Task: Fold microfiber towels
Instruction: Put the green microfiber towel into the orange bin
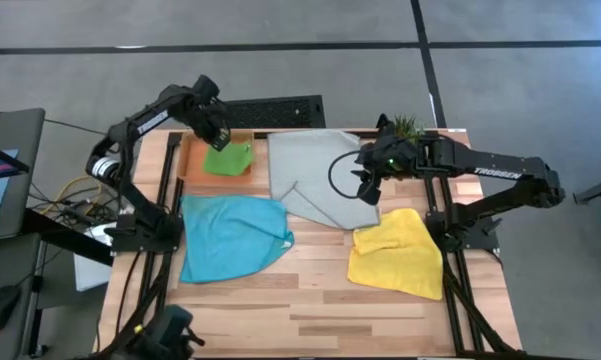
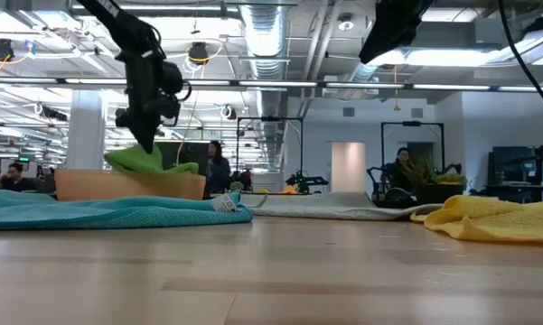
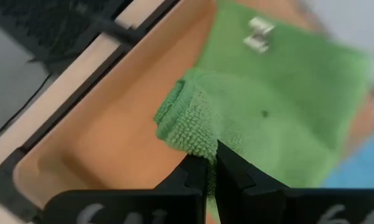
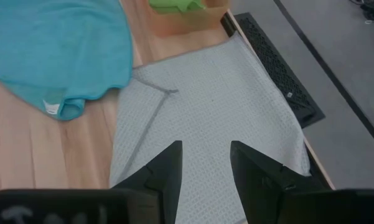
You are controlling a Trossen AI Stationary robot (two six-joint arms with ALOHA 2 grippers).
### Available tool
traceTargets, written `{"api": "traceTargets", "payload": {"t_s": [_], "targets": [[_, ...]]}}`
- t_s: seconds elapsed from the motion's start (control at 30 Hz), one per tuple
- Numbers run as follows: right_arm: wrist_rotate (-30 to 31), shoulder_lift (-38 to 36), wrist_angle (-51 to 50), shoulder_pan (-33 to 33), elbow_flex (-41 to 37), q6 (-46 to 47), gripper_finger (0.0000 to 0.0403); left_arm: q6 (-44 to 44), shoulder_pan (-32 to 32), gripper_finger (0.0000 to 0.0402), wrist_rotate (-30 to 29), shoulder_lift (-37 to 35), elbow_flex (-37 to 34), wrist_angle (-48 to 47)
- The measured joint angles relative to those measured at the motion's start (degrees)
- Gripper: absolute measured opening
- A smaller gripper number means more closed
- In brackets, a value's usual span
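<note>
A folded lime green towel (image 1: 227,159) lies in the orange tray (image 1: 193,165) at the far left. My left gripper (image 1: 220,137) is shut on its far part. A sky blue towel (image 1: 230,234) lies crumpled on the table's left. A pale grey towel (image 1: 315,173) lies spread at the far middle, one corner folded over. A yellow towel (image 1: 397,252) lies bunched at the right. My right gripper (image 4: 205,163) hangs open above the grey towel (image 4: 218,106) and touches nothing. My left gripper pinches a thin fold of the green towel (image 3: 193,134) between its two fingers. The fingers come from above, pointing down. The held fold is raised a little, and the rest of the towel (image 3: 292,112) lies in the tray.
A black grille (image 1: 275,110) lies beyond the table's far edge. A small green plant (image 1: 405,127) stands at the far right. The near half of the wooden table (image 1: 310,310) shows bare wood. People sit in the room behind the table (image 2: 219,162).
</note>
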Motion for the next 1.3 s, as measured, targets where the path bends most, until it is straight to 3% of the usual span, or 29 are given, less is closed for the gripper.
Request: {"api": "traceTargets", "payload": {"t_s": [0.23,0.47,0.7,1.0,1.13,1.3], "targets": [[-0.01,0.0,0.01,-0.02,0.0,0.02,0.0159,-1.13,0.13,0.0,-10.22,2.11,-0.02,0.44],[-0.01,0.0,0.02,-0.02,0.0,0.04,0.0159,-1.78,0.33,0.0,-14.84,3.39,-0.02,1.21],[-0.01,0.0,0.04,-0.02,0.0,0.04,0.0159,-1.18,0.33,0.0,-12.34,5.3,-0.02,1.08],[0.02,0.0,0.07,-0.02,0.0,0.52,0.0159,-1.57,0.33,0.0001,-16.25,6.19,-0.02,-0.54],[0.02,0.0,0.07,-0.02,0.0,0.52,0.0159,-2.45,0.33,0.0021,-17.09,6.19,-0.02,-0.86],[0.04,0.0,0.09,-0.02,0.0,0.52,0.0159,-3.66,0.33,0.0081,-18.69,6.19,-0.02,-2.0]]}}
